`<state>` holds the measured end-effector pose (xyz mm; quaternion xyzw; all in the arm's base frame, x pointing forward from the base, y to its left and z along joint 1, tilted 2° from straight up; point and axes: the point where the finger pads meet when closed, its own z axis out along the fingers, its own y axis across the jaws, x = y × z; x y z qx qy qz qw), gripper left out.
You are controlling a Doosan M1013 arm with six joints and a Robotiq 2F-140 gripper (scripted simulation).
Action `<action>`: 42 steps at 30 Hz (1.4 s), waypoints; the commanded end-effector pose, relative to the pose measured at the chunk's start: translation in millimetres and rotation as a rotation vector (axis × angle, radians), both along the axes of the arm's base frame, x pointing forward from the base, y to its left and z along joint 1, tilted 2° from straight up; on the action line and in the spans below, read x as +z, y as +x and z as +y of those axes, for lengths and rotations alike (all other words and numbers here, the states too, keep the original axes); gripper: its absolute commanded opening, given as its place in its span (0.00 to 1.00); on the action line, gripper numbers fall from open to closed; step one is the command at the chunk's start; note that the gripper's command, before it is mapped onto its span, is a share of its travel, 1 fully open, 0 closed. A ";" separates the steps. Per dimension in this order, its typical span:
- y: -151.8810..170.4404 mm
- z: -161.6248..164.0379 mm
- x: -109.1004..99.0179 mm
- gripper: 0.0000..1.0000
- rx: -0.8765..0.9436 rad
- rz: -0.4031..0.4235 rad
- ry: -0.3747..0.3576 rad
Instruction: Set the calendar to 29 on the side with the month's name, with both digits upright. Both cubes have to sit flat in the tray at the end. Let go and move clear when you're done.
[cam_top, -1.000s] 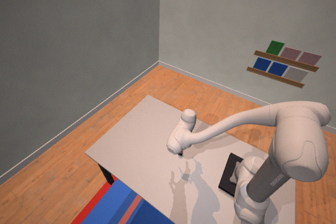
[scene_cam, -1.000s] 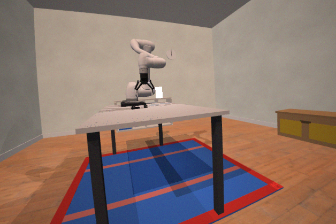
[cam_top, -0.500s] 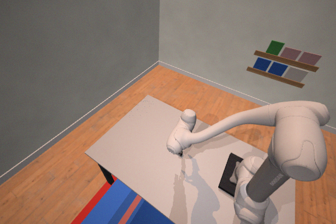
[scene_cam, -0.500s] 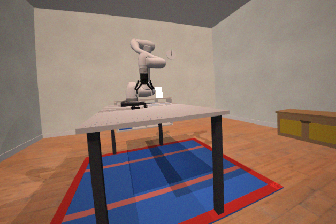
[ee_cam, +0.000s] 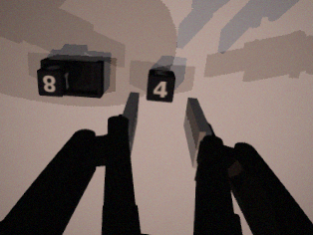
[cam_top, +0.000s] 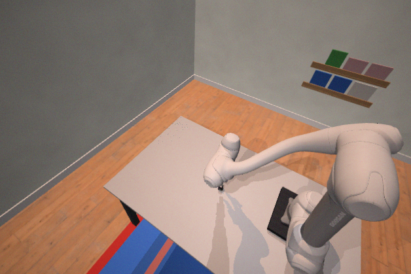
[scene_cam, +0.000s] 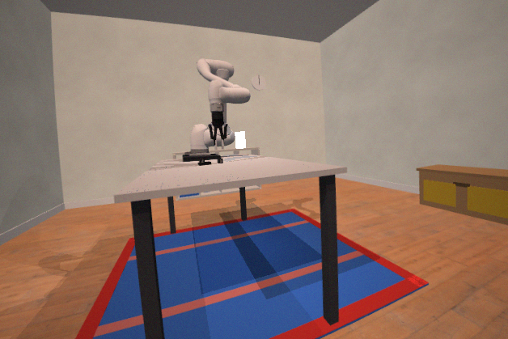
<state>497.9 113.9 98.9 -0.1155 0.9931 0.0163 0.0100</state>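
Note:
In the wrist view a black cube showing a white 4 (ee_cam: pixel 160 85) lies on the pale table, just beyond my fingertips and apart from them. To its left a black cube showing 8 (ee_cam: pixel 51 84) sits at the left end of a longer black piece (ee_cam: pixel 83 77) that looks like the tray. I cannot tell how it sits in it. My gripper (ee_cam: pixel 161 110) hangs above the table with its fingers partly apart and nothing between them. It shows as a small dark tip under the wrist in the top view (cam_top: pixel 220 188) and above the table in the exterior view (scene_cam: pixel 217 140).
The arm's black base plate (cam_top: pixel 281 213) is on the table's near right side. The table's left edge (cam_top: pixel 142 157) drops to the wooden floor and a blue and red rug (scene_cam: pixel 246 269). A wooden cabinet (scene_cam: pixel 463 195) stands at the right wall.

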 end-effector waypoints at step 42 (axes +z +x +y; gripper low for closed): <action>0.1 0.2 -9.0 0.35 0.000 0.000 0.001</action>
